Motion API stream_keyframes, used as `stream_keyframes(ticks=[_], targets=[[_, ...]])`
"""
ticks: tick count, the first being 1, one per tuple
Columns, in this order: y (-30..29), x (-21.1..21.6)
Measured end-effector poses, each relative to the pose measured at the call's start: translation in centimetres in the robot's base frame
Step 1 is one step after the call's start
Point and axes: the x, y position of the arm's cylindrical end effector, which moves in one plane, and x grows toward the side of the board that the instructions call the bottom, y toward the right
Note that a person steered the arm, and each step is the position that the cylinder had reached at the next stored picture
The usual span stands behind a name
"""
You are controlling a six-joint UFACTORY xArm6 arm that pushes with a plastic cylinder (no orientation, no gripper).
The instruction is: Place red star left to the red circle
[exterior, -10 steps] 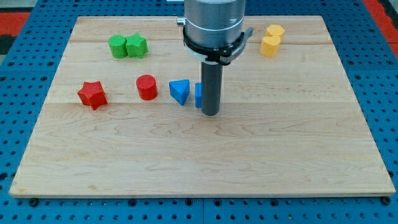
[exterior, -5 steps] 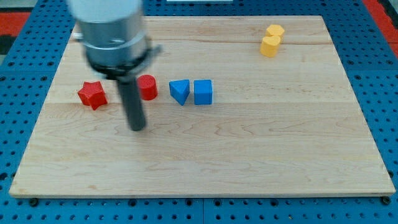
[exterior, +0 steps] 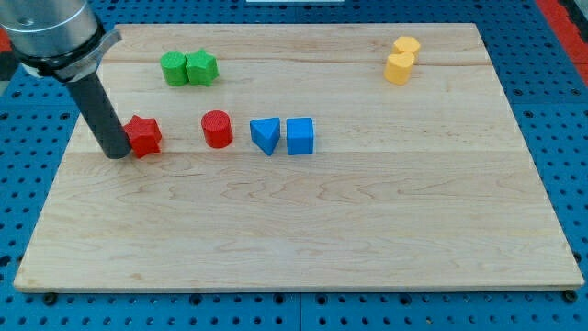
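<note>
The red star [exterior: 144,135] lies on the wooden board [exterior: 294,221] at the view's left. The red circle [exterior: 218,129], a short cylinder, stands to its right with a gap between them. My tip [exterior: 117,154] is on the board right against the star's left side, touching it or nearly so. The dark rod rises from there to the metal arm body at the view's top left.
A blue triangle [exterior: 265,135] and a blue cube [exterior: 299,136] sit right of the red circle. Two green blocks [exterior: 188,68] lie together near the view's top left. Two yellow blocks [exterior: 401,59] lie at the top right.
My tip has swept from the board's middle by the blue blocks leftwards, passing below the red circle, to the star's left side. The star has shifted slightly right.
</note>
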Motion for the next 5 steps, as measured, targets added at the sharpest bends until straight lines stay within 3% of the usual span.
stream_keyframes(ticks=[3, 4, 5], targets=[[3.4, -0.8], [3.5, 2.9], [8.0, 4.7]])
